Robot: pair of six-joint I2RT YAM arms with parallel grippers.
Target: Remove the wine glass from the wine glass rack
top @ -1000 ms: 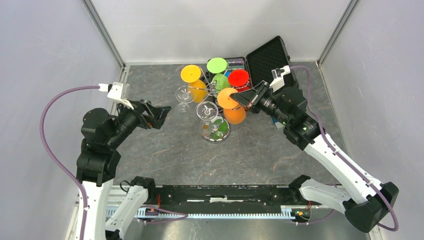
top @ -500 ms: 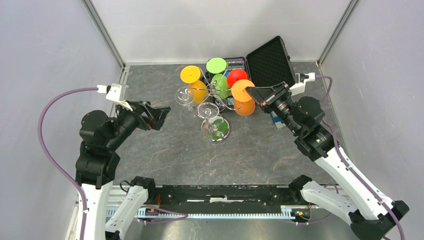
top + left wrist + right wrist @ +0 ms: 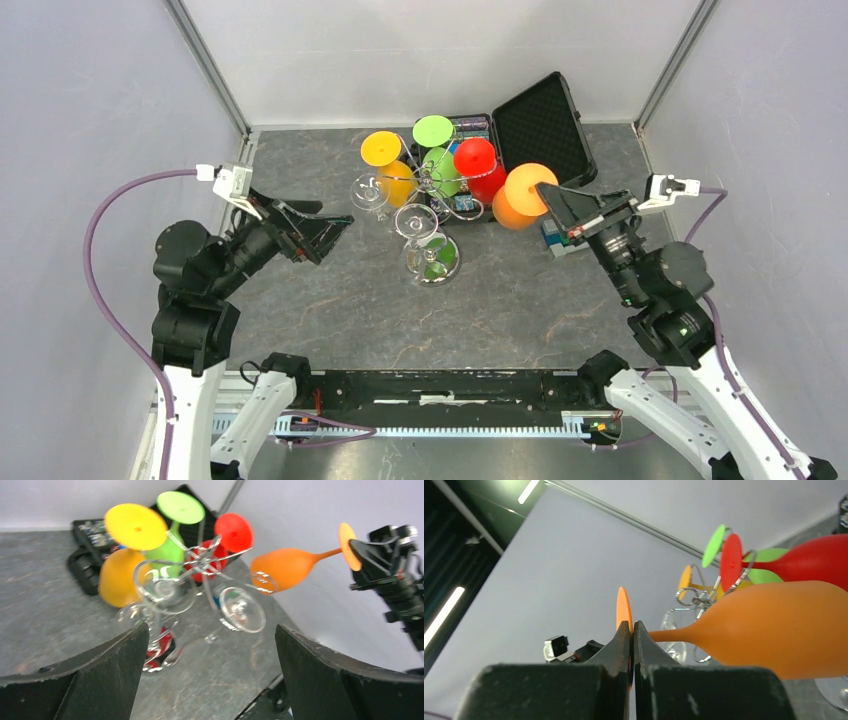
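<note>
While aloft, one orange wine glass (image 3: 526, 187)

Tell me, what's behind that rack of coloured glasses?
An open black case, lid raised. The green glass and red glass on the wine glass rack cover most of its tray.

Matt orange wine glass (image 3: 512, 210), shiny chrome wire rack (image 3: 432, 265), mottled stone-look table (image 3: 330, 300)

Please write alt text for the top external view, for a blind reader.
The right gripper is shut on the foot of an orange wine glass, held upside down just right of the chrome wire wine glass rack. A yellow glass, a green glass, a red glass and clear glasses hang there; the left gripper is open.
</note>
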